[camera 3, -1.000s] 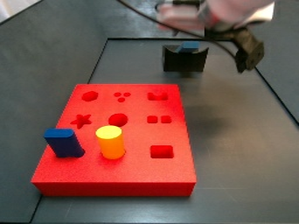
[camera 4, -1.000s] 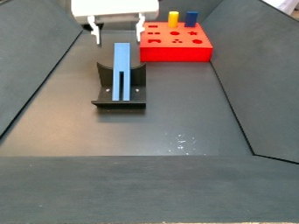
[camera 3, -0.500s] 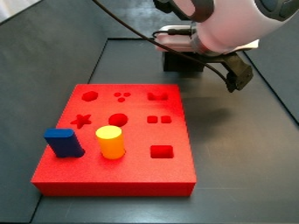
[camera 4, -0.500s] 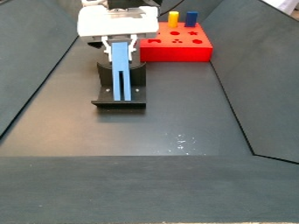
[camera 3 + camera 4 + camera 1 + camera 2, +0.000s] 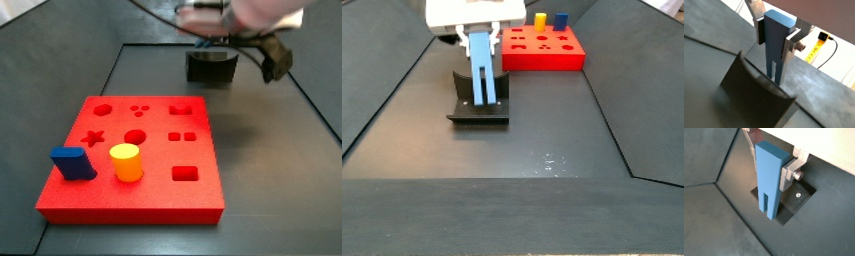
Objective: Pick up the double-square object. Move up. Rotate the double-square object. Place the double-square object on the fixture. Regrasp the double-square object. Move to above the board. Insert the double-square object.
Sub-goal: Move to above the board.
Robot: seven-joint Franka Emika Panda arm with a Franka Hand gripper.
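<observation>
Item: the board [image 5: 543, 52], red slab, lies at the far end of the floor, untouched. Item: the fixture [image 5: 478, 113], dark, sits beneath my load. Item: the double-square object [image 5: 482, 68], blue bar, hangs prongs-down over the fixture. Item: my gripper [image 5: 777, 164], pinching that bar's upper end.

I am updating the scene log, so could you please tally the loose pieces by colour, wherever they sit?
Grey-blue: 1, the double-square object, held in the gripper above the fixture.
Dark blue: 1, block on the board.
Yellow: 1, cylinder.
Total: 3.
</observation>
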